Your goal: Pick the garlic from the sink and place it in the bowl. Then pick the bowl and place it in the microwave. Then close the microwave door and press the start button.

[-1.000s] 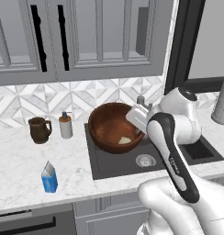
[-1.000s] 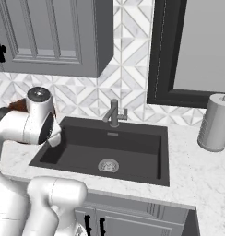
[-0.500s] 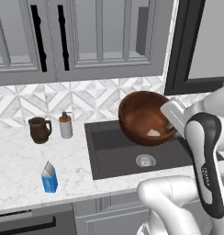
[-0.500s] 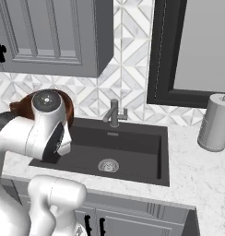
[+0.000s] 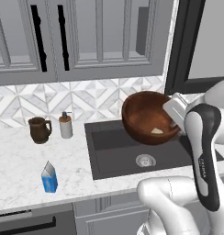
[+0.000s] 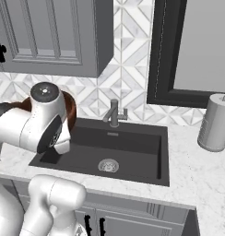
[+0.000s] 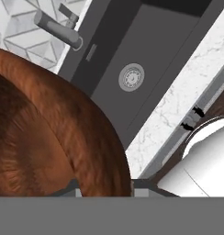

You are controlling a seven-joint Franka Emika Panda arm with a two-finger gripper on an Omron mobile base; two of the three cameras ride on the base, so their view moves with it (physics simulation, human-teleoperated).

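Swinging rightward since a moment ago, the glossy reddish-brown wooden bowl [image 5: 148, 118] hangs above the dark charcoal sink [image 5: 114, 156]. End effector [image 7: 104, 186] clamps its rim, pale garlic lump [image 5: 157, 131] inside; the microwave likely lies further right.

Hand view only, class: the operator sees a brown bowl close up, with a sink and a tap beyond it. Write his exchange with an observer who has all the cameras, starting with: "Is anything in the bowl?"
Observer: Yes. The left base view looks into the bowl, and the garlic lies low inside it.
Operator: What stands on the counter left of the sink?
Observer: Left of the sink, a brown mug and a soap bottle stand by the wall, with a blue carton nearer the front edge.
Operator: And on the right?
Observer: An upright grey roll stands on the counter, apart from the sink.
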